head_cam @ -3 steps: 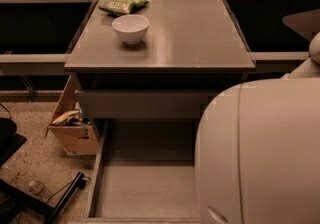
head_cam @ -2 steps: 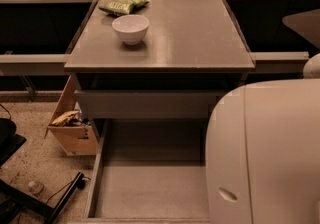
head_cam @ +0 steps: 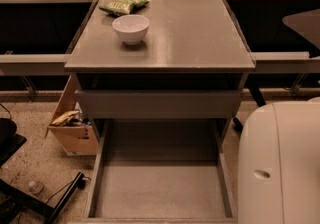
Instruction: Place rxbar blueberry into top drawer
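Top drawer [head_cam: 160, 190] pulled out near, under counter [head_cam: 190, 33] w/ white bowl [head_cam: 130, 28] & green snack bag [head_cam: 123, 5] far left; rxbar blueberry & end effector out of view, grip state can't tell; white robot arm [head_cam: 280, 163] near right.

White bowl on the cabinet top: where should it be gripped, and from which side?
Probably the rim of the white bowl, from above, pinching its wall: it stands upright with its mouth open. Take the near edge, since the green snack bag lies close behind. The end effector is out of view; only the white robot casing shows.
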### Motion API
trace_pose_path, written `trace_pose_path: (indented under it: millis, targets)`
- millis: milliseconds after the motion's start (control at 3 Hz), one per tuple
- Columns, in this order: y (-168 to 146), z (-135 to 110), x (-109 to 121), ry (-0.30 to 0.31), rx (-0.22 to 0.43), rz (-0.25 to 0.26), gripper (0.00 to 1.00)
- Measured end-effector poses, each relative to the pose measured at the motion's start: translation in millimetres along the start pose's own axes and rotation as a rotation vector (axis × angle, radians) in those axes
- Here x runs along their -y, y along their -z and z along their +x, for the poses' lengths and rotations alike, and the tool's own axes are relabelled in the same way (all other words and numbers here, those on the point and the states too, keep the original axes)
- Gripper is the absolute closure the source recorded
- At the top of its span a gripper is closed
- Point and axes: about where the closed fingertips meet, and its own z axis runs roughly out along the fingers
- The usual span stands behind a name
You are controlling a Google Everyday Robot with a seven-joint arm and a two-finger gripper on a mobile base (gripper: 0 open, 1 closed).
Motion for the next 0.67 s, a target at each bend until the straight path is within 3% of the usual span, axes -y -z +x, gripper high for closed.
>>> trace_pose_path:
  millis: [333,667]
  targets:
    - [-52.4,4.5,-6.9,0.032,-0.034,-0.099,1.00]
    - [-62.5,20.4,-38.4,0.083,-0.021,-0.118,1.00]
